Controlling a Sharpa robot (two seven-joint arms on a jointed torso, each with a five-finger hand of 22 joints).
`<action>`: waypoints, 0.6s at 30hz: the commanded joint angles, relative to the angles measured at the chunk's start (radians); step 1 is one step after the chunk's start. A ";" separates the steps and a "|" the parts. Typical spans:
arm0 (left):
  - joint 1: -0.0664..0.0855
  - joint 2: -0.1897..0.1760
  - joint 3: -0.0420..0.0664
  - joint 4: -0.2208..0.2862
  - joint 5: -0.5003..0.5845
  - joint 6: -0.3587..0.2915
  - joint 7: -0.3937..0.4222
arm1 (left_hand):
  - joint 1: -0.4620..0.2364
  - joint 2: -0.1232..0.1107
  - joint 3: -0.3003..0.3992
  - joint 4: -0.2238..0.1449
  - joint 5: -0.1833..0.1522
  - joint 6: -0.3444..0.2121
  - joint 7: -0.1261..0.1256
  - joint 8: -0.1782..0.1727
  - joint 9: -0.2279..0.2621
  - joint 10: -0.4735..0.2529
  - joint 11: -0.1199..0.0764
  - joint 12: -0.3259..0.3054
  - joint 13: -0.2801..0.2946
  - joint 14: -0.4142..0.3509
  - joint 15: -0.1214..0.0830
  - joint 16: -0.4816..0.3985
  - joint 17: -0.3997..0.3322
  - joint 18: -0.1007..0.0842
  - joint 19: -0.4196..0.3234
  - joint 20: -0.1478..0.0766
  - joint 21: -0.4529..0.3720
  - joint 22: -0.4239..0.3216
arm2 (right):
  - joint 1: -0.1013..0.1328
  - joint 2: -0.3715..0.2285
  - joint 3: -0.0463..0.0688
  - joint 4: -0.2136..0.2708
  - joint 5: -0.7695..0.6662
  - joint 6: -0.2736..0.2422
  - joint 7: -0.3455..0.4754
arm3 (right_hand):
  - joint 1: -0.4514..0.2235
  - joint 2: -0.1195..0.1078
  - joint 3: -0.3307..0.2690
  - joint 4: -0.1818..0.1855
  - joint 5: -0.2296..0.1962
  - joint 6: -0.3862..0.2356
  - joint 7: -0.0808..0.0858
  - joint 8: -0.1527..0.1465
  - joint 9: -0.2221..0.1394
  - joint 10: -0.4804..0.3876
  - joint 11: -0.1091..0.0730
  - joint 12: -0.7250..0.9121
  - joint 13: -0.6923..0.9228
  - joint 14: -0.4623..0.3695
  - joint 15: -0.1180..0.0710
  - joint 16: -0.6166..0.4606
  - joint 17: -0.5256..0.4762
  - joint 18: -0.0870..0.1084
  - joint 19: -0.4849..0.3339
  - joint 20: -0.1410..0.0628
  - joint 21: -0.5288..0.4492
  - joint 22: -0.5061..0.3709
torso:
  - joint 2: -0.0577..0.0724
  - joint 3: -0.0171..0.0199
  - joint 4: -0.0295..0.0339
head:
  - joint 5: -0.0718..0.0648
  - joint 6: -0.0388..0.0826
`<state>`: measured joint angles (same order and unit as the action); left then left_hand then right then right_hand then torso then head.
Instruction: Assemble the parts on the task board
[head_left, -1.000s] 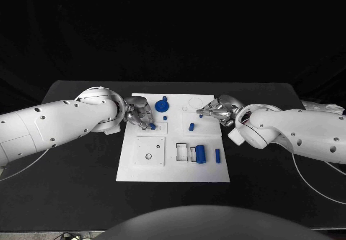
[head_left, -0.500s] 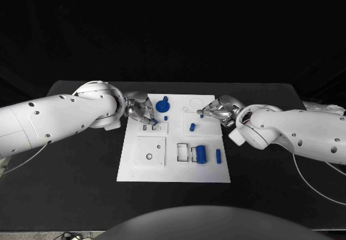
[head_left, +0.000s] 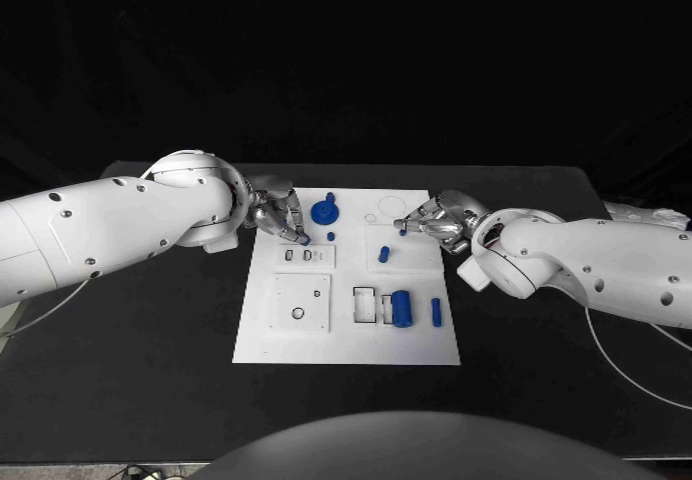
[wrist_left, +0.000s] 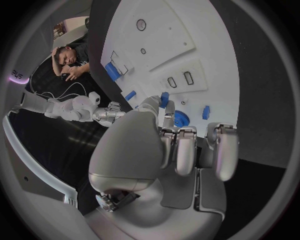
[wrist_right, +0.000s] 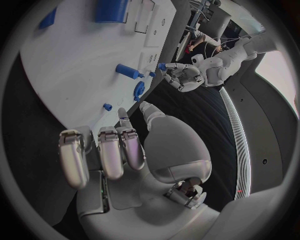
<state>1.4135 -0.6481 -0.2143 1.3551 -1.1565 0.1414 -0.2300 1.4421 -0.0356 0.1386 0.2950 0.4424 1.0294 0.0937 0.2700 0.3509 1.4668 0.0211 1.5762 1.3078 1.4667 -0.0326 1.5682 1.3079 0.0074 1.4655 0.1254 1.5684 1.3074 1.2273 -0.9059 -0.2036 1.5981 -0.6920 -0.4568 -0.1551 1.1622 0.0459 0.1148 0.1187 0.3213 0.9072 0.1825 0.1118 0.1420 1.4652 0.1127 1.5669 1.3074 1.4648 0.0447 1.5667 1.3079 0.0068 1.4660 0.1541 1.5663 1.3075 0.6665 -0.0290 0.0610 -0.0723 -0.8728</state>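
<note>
Left robot hand (head_left: 277, 222) hovers over the upper left of the white task board (head_left: 348, 335), pinching a small blue part (head_left: 306, 241) at its fingertips, just above the two little slots. Right robot hand (head_left: 436, 222) sits at the board's upper right edge, fingers curled; whether it holds anything, cannot tell. A blue gear (head_left: 326, 212) lies top centre, a blue cylinder (head_left: 404, 309) lower right on the board

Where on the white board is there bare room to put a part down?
The near strip of the board is bare, below the blue cylinder. The far end is crowded: the gear, the left hand and the right hand.
</note>
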 joint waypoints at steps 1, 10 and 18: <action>0.003 0.004 0.001 0.004 0.010 0.049 -0.035 | -0.015 0.003 0.006 -0.001 -0.004 0.033 -0.025 -0.010 -0.003 0.104 -0.010 -0.005 0.263 0.104 -0.005 0.003 0.263 -0.007 0.105 -0.005 0.002 0.263 | -0.001 0.001 0.000 0.000 -0.008 0.006 0.004 | 0.009 0.005 -0.005 0.001 0.004 -0.003 0.006 0.007 0.001 0.106 0.005 0.004 0.263 0.106 0.009 0.004 0.263 -0.007 0.105 0.008 0.004 0.263 | 0.000 -0.0005 0.0007 | -0.001 0.000; 0.004 0.016 0.001 -0.002 0.029 0.082 -0.078 | -0.035 0.000 0.008 -0.002 -0.006 0.049 -0.027 -0.024 -0.013 0.104 -0.012 -0.005 0.263 0.104 -0.006 0.003 0.263 -0.007 0.105 -0.008 0.002 0.263 | -0.001 0.004 0.000 -0.001 -0.008 0.006 0.004 | 0.009 0.006 -0.005 0.001 0.004 -0.002 0.006 0.007 0.001 0.106 0.005 0.004 0.263 0.106 0.009 0.004 0.263 -0.007 0.105 0.008 0.004 0.263 | 0.000 -0.0007 0.0004 | 0.000 0.000; 0.004 0.034 0.001 -0.013 0.104 0.103 -0.143 | -0.074 -0.013 0.011 -0.002 0.049 0.077 -0.031 -0.053 -0.031 0.104 -0.015 -0.005 0.263 0.104 -0.006 0.003 0.263 -0.007 0.105 -0.019 0.002 0.263 | -0.001 0.005 0.000 -0.001 -0.007 0.007 0.004 | 0.009 0.006 -0.005 0.001 0.004 -0.002 0.006 0.007 0.001 0.106 0.005 0.004 0.263 0.106 0.009 0.004 0.263 -0.007 0.105 0.008 0.004 0.263 | 0.001 -0.0004 -0.0002 | 0.001 0.000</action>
<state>1.4163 -0.6187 -0.2143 1.3426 -1.1136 0.2073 -0.3177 1.3755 -0.0498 0.1429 0.2937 0.4823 1.0925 0.0712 0.2199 0.3214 1.4668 0.0141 1.5762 1.3078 1.4667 -0.0325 1.5683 1.3077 0.0074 1.4657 0.1144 1.5684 1.3073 1.2271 -0.9017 -0.2036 1.5961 -0.6919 -0.4567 -0.1552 1.1663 0.0499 0.1147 0.1187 0.3213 0.9073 0.1825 0.1157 0.1418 1.4651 0.1127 1.5668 1.3074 1.4648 0.0447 1.5667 1.3077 0.0068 1.4660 0.1541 1.5663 1.3074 0.6665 -0.0296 0.0616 -0.0716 -0.8728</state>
